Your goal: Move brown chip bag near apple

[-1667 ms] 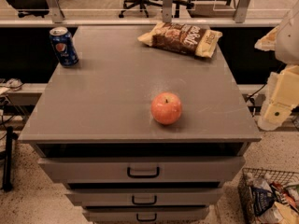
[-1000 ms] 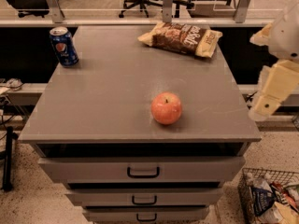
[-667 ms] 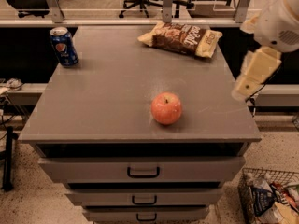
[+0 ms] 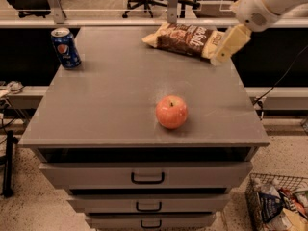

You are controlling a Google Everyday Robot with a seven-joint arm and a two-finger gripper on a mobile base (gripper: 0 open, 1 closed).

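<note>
The brown chip bag (image 4: 185, 39) lies flat at the far right of the grey cabinet top (image 4: 115, 95), dark brown middle with pale ends. The apple (image 4: 171, 111), red-orange with a short stem, sits near the front, right of centre. My gripper (image 4: 224, 52) hangs from the white arm at the upper right, just over the bag's right end, tips pointing down and left.
A blue soda can (image 4: 66, 47) stands at the far left corner. Drawers with dark handles (image 4: 147, 178) are below the top. A wire basket of packets (image 4: 279, 203) sits on the floor at the lower right. Office chairs stand behind a rail at the back.
My arm and gripper have swung in from the right side of the cabinet, back and left to the right end of the chip bag. The bag, apple and can have not moved.
</note>
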